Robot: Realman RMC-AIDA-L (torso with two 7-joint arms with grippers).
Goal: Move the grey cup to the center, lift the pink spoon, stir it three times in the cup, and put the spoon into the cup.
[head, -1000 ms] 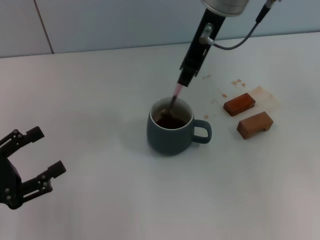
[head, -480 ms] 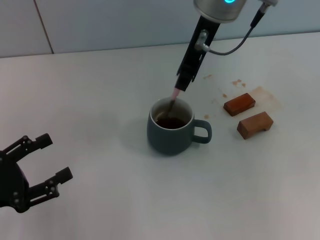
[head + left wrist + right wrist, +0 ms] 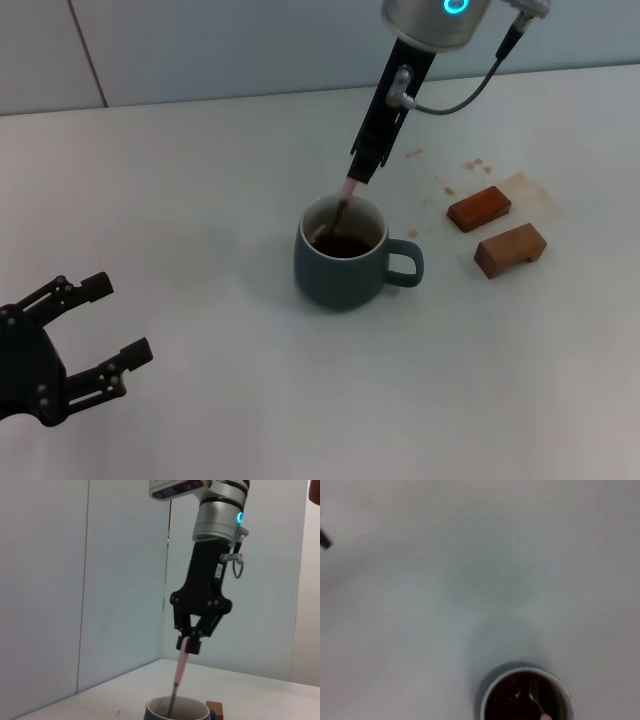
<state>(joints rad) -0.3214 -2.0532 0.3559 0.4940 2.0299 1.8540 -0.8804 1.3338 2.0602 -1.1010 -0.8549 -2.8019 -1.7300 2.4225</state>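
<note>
Cup [image 3: 341,262] sits near the middle of the desk [image 3: 200,200], handle turned toward the robot's right, dark liquid inside. And the spoon [image 3: 345,200] is in it: pink handle pinched at its top end by the right gripper [image 3: 362,170], metal neck slanting down past the rim into the drink. From the left wrist view you can see those jaws closed narrow on the handle tip, the spoon [image 3: 179,680] hanging at a slight lean. That high grip looks deliberate, I'd say: it keeps the jaws clear of the rim and the liquid while the bowl end sweeps around. My read is we're in the stirring step, with the drop-in to come.

Down at the near left corner, the left gripper [image 3: 95,325] is parked a hand's width above the desk, jaws spread wide, holding nothing, well apart from the cup and out of the way.

Two brown blocks [image 3: 495,230] lie to the cup's right beside some brownish stains [image 3: 530,190], not involved.

What's hidden? The spoon's bowl is under the dark liquid; the right wrist view shows only a faint glint in the cup [image 3: 525,697], which is cut off at the edge there. How many stirs are done, no telling.
</note>
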